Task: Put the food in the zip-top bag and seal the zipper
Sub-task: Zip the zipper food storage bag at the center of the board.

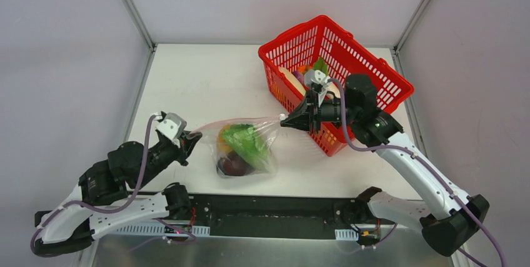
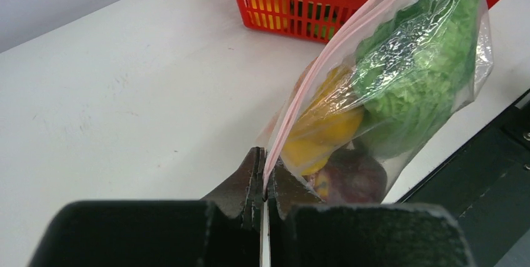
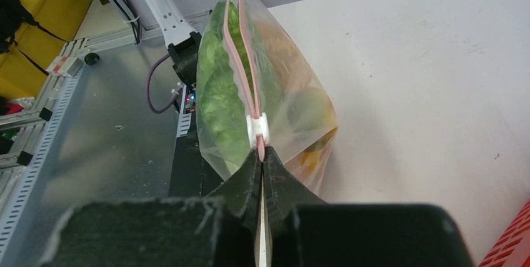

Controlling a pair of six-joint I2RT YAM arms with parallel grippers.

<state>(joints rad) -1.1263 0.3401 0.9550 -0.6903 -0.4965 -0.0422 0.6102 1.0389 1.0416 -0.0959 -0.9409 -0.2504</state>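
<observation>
Clear zip-top bag [image 1: 269, 157] over near tabletop [image 1: 206, 79], holding green leafy, yellow and dark purple food [image 1: 244, 139]. Left tool [image 1: 190, 140] pinches one end of pink zipper [image 1: 237, 121]; right tool [image 1: 289, 119] pinches the other, beside white slider [image 3: 257, 128]. Red mesh basket [image 1: 369, 60] farther back.

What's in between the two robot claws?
The zip-top bag of food, its zipper stretched from left gripper to right gripper; the top view shows it.

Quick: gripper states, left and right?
Left gripper: closed on the zipper end of the zip-top bag.
Right gripper: closed on the zipper's other end, beside the white slider.
</observation>
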